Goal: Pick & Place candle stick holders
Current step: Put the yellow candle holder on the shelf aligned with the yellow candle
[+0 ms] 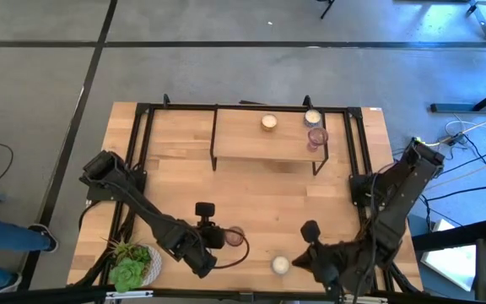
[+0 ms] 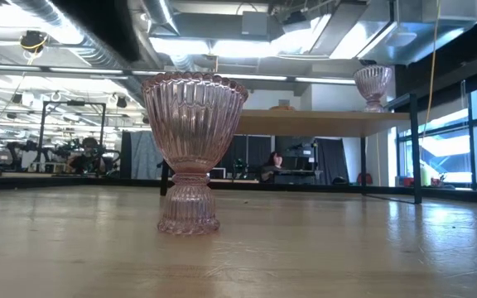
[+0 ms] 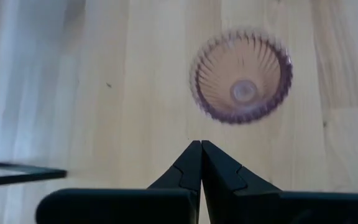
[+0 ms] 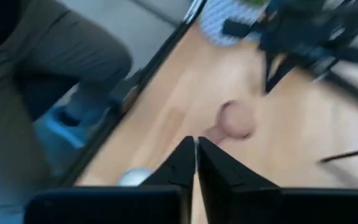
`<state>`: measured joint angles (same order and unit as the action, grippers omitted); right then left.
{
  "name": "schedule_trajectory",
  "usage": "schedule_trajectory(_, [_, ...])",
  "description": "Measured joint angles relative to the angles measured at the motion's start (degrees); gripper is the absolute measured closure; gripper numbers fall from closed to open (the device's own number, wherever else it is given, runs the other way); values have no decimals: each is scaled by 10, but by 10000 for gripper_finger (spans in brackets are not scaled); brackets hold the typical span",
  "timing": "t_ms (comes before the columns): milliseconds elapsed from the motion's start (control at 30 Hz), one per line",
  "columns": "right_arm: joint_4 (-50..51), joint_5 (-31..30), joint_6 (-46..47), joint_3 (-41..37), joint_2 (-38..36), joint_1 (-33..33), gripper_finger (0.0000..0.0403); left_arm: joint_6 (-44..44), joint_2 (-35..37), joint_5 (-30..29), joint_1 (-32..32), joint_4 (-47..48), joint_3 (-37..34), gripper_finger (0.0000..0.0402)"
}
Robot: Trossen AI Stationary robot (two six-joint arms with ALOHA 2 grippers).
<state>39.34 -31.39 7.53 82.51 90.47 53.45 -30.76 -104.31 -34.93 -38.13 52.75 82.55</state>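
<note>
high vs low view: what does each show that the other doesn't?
Only high: the right arm, the right claw near a cream cup, the plant, and two cream cups on the shelf. Only low: the room behind, and the pink cup's ribbed stem. Both: that pink cup upright on the table, and a second pink cup on the shelf.

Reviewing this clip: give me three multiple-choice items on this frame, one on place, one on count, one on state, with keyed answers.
1. Where does the pink holder near the left end effector stand?
A. on the tabletop
B. on the raised shelf
C. in the plant pot

2. How many holders stand on the raised shelf?
A. one
B. three
C. five

3. How are the left end effector's fingers?
A. wide open
B. shut on a holder
C. shut, holding nothing

Answers: 1 A, it stands upright on bare wood. 2 B, three show on the shelf from above. 3 C, the wrist view shows tips together and the holder beyond them.
</note>
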Motion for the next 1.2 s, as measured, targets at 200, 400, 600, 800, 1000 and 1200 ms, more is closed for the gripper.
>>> schedule_trajectory(200, [64,50,176,8,54,30,296,-29,0,19,-8,-8,-21,399])
schedule_trajectory(400, [125,113,329,8,92,54,221,-26,5,19,-14,-19,-21,400])
schedule_trajectory(600, [138,143,367,7,130,63,206,-23,5,30,-11,-19,-21,400])
schedule_trajectory(800, [178,186,387,7,158,53,206,-14,5,31,-11,-19,-21,399])
schedule_trajectory(1000, [185,181,383,2,160,46,206,-10,5,34,-11,-19,-21,399])
schedule_trajectory(1200, [186,194,388,-16,164,44,206,-10,5,37,-11,-19,-21,399])
